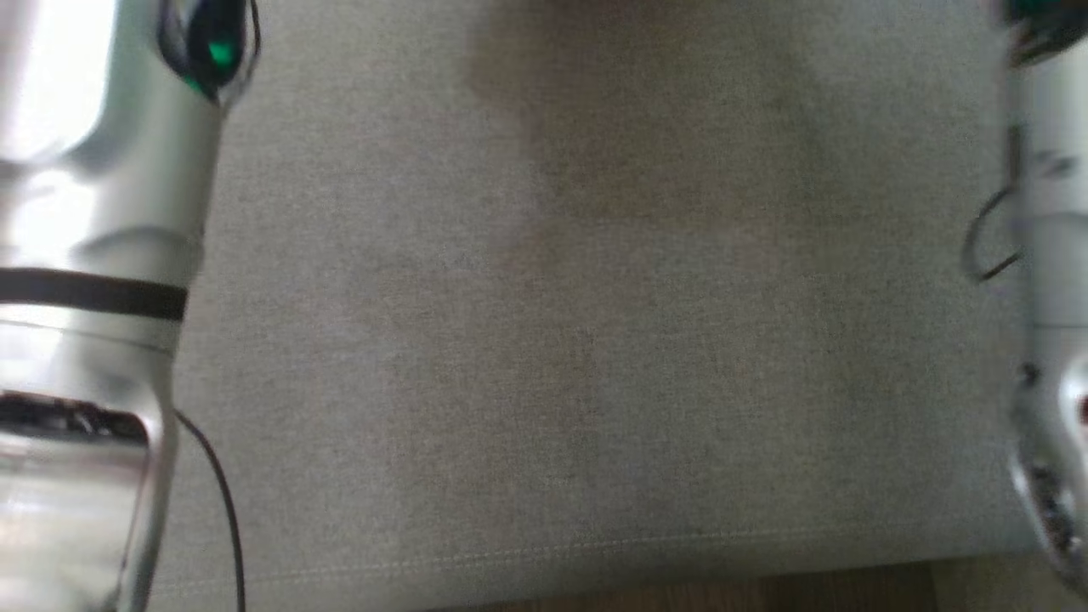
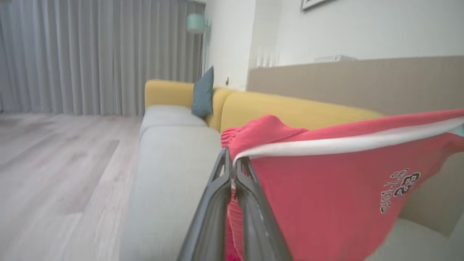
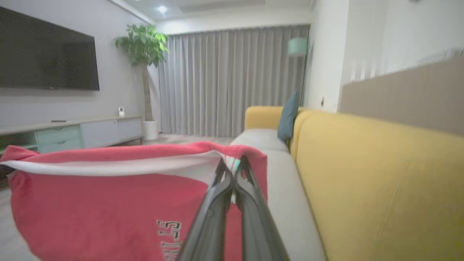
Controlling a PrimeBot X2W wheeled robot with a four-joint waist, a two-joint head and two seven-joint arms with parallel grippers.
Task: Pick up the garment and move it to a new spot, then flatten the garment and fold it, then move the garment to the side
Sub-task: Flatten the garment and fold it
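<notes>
The garment [image 2: 337,203] is red with a white band and dark lettering, and it hangs stretched in the air above the grey sofa seat. My left gripper [image 2: 233,167] is shut on one top corner of it. My right gripper [image 3: 233,166] is shut on the other top corner of the garment [image 3: 108,210], which droops away to that view's left. In the head view, pale forearms [image 1: 93,280] stand at both sides over the bare grey seat cushion [image 1: 578,357]; the garment and fingers lie beyond that view's top edge.
A yellow sofa back [image 3: 380,181] runs along the grey seat, with a blue cushion [image 3: 288,116] at its far end. Wooden floor [image 2: 54,163], grey curtains, a TV unit [image 3: 72,134] and a potted plant [image 3: 143,47] lie beyond. The seat's front edge [image 1: 544,565] shows below.
</notes>
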